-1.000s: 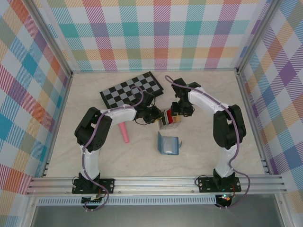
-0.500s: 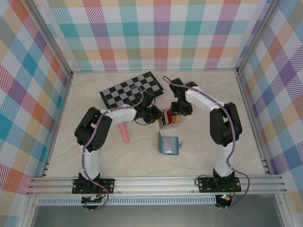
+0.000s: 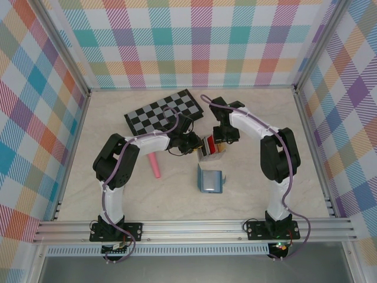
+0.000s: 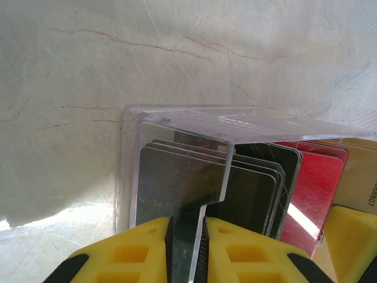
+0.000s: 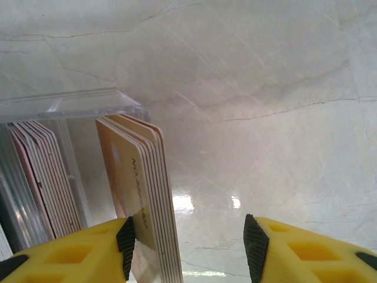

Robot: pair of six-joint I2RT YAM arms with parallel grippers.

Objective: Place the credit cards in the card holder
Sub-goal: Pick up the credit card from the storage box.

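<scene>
At the top view's centre the credit cards point(image 3: 208, 145) stand on edge in a clear case point(image 4: 247, 121), the card holder point(image 3: 210, 180) just below them. The left gripper point(image 4: 186, 244) clamps the case's wall — the right gripper point(image 5: 188, 236) has its fingers apart, one against the tan cards point(image 5: 138, 177).

One checkered board point(image 3: 164, 110), one pink stick point(image 3: 154, 165), one teal card holder point(image 3: 210, 178), one clear case point(image 4: 235, 121), and in there, credit cards point(image 4: 253, 188) in four colour stacks: grey, black, red, tan.
</scene>
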